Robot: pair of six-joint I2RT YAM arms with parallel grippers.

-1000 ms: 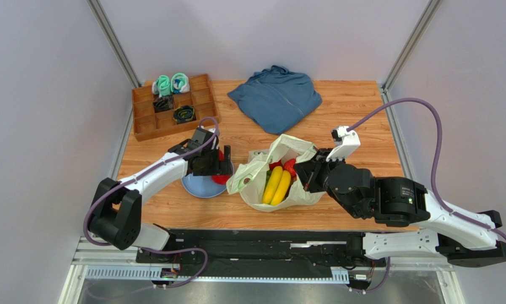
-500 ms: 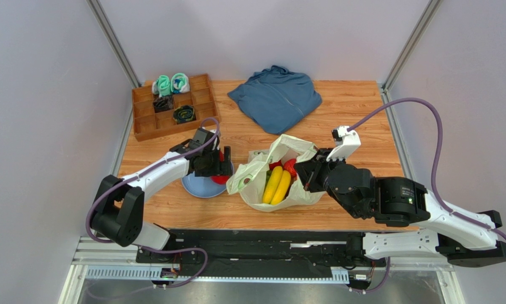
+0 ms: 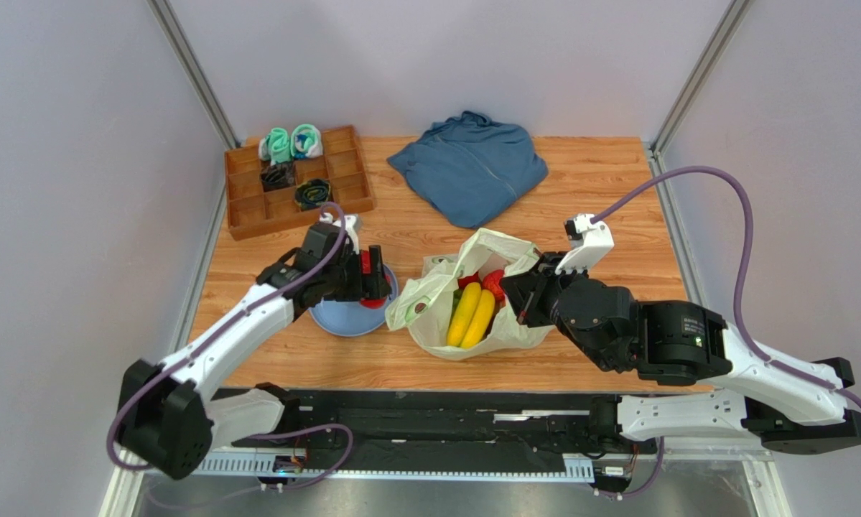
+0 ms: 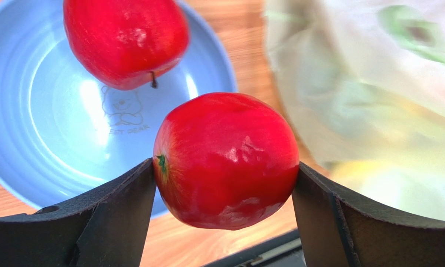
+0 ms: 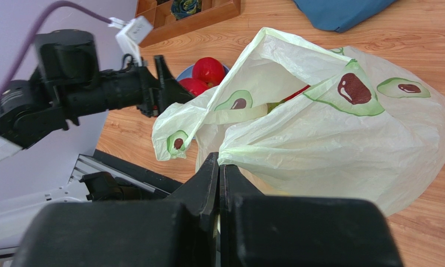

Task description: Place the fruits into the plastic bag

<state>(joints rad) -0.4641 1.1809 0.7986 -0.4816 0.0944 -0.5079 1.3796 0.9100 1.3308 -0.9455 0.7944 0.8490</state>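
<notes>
My left gripper is shut on a glossy red fruit, holding it just above a blue plate. A second red fruit lies on that plate. To the right is the pale-green plastic bag with avocado prints, its mouth open. Inside it show two yellow bananas and another red fruit. My right gripper is shut on the bag's rim and holds it up. From above, my left gripper hangs over the plate's right side, just left of the bag.
A wooden compartment tray with rolled socks stands at the back left. A folded blue garment lies at the back centre. The arms' rail runs along the table's near edge.
My left gripper has closed a little onto the red fruit and lifted it off the plate, its arm swinging back. The right arm and the bag have not moved.
</notes>
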